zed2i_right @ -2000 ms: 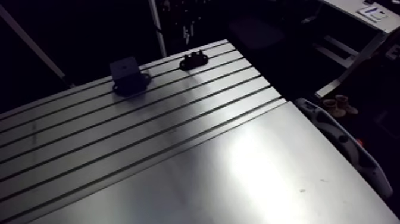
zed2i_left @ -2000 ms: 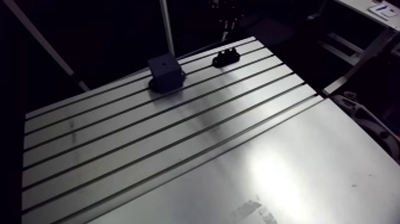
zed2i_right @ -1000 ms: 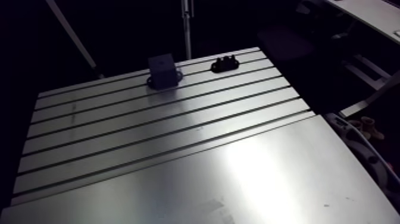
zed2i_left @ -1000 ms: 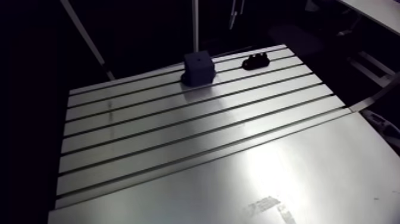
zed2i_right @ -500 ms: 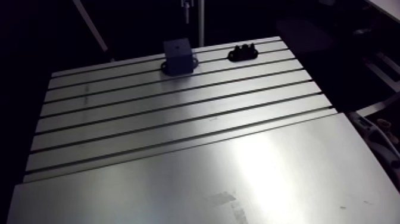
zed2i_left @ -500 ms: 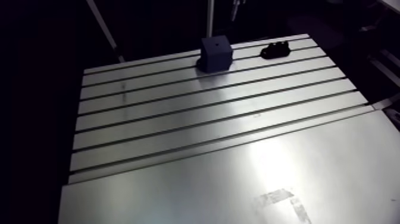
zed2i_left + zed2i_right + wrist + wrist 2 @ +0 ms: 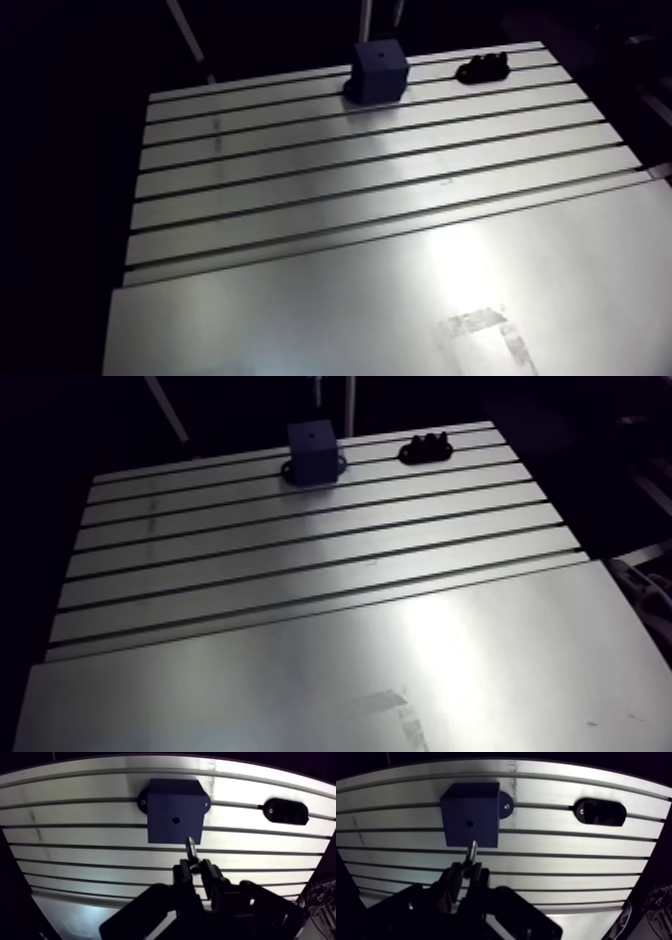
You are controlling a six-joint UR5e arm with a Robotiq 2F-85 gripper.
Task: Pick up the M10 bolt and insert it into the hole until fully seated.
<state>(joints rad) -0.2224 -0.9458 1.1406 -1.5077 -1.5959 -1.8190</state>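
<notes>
Slotted table [image 7: 300, 168], block [image 7: 174, 817], perhaps bolt [image 7: 191, 848] in tool [image 7: 197, 868]

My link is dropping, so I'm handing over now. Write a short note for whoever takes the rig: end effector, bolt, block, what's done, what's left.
End effector: shut on the bolt, shank pointing ahead toward the block.
Block: on the table, its hole empty. The bolt tip looks level with the block's near edge, short of the hole.
Holder: beside the block.
Done: bolt picked up.
Left: line up with the hole, insert until seated.
</notes>
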